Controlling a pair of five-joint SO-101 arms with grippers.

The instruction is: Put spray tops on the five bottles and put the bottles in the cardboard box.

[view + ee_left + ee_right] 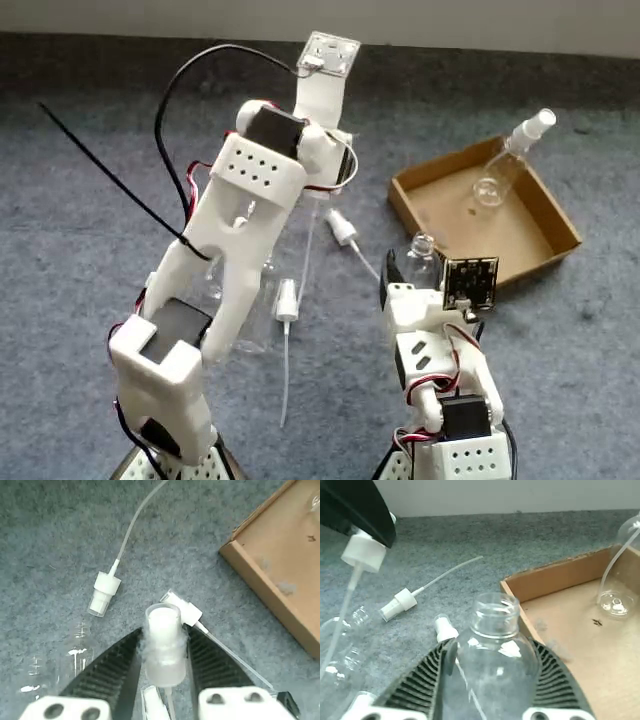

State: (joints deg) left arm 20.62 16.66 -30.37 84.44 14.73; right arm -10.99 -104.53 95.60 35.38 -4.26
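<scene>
My left gripper (164,631) is shut on a white spray top (162,652), held above the carpet with its thin tube hanging down (362,555). In the high view this gripper (335,175) hangs left of the cardboard box (545,205). My right gripper (492,649) is shut on an upright clear bottle (492,625) with an uncapped neck, just in front of the box's near-left corner (422,248). One bottle with a spray top (505,165) stands inside the box. Two loose spray tops (104,592) (181,609) lie on the carpet between the arms.
Clear uncapped bottles (75,655) lie on the grey carpet under the left arm (235,250). The loose tops' long tubes (285,370) stretch across the carpet between the arms. The box wall (555,575) stands close beside the held bottle.
</scene>
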